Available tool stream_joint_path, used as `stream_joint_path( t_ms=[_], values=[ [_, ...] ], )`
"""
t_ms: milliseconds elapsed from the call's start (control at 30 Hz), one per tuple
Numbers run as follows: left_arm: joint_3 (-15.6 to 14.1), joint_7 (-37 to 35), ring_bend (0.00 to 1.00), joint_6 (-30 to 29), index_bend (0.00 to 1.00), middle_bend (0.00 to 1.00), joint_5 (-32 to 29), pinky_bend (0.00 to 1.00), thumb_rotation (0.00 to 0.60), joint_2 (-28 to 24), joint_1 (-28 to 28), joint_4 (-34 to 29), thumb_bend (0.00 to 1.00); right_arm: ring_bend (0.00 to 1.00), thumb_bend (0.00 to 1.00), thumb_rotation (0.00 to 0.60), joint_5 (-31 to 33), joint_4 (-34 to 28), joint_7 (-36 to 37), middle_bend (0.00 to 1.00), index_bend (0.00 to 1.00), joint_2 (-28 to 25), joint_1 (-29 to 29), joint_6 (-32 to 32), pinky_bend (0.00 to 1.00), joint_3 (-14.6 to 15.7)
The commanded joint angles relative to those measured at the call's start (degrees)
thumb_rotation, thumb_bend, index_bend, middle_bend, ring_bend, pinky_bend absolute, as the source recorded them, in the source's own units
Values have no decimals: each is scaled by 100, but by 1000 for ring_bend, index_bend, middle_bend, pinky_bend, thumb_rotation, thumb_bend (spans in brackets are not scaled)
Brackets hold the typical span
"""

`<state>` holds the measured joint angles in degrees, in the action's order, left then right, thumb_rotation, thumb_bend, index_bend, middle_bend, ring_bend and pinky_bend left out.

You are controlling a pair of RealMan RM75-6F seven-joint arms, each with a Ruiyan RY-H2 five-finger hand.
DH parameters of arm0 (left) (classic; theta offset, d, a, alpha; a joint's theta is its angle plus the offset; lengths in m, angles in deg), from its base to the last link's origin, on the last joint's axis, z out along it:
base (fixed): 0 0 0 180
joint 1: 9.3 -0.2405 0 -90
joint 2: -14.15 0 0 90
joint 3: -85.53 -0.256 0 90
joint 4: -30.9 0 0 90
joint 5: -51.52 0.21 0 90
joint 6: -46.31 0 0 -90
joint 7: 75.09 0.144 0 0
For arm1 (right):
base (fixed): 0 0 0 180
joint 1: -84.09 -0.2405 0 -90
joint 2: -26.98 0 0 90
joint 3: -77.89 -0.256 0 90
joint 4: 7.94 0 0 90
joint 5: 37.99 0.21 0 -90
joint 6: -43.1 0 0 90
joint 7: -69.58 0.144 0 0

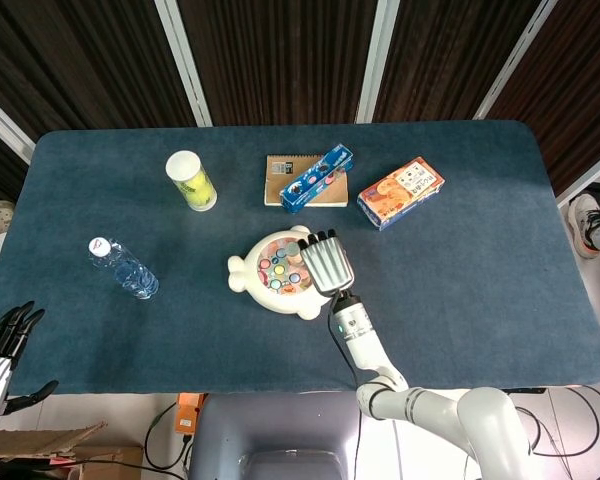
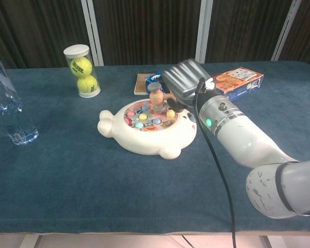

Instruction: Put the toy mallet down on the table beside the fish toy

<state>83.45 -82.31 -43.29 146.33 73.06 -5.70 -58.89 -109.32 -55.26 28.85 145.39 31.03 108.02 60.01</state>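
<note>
The white fish toy (image 1: 278, 277) (image 2: 144, 135), with coloured buttons on top, lies at the middle of the blue table. My right hand (image 1: 323, 260) (image 2: 185, 82) hovers over its right part and grips the toy mallet (image 2: 156, 97) by the handle. The mallet's head points down onto the buttons; whether it touches them I cannot tell. In the head view the hand hides part of the mallet. My left hand (image 1: 2, 345) hangs off the table's near left corner, fingers apart, holding nothing.
A tube of tennis balls (image 2: 82, 71) and a water bottle (image 2: 8, 111) stand at the left. A notebook (image 1: 290, 180) with a blue box (image 1: 317, 177) on it and an orange box (image 1: 401, 192) lie behind the fish toy.
</note>
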Motion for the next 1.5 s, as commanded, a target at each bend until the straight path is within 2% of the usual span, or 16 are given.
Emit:
stream_joint_path(
  t_ms=[33, 367, 767, 1300, 1500],
  values=[
    [-1, -14, 0, -27, 0, 0, 16, 149, 600, -1, -10, 9, 65, 642, 505, 600, 34, -23, -30, 757, 1000, -6, 9, -49, 650, -3],
    [-5, -16, 0, -53, 0, 0, 43, 149, 600, 11, -25, 27, 65, 642, 505, 600, -177, -405, 168, 757, 1000, -290, 158, 273, 655, 54],
    [-12, 111, 0, 0, 0, 0, 60, 149, 600, 42, -5, -17, 65, 642, 505, 600, -184, -1000, 21, 757, 1000, -722, 424, 279, 655, 221],
    [-7, -45, 0, -123, 0, 0, 119, 149, 600, 31, -35, 65, 65, 642, 505, 600, -55, -671, -132, 757, 1000, -531, 476, 56, 655, 336],
    [0, -57, 0, -124, 0, 0, 114, 149, 600, 33, -33, 73, 64, 642, 505, 600, -240, -750, 220, 757, 1000, -645, 508, 305, 655, 273]
  ],
)
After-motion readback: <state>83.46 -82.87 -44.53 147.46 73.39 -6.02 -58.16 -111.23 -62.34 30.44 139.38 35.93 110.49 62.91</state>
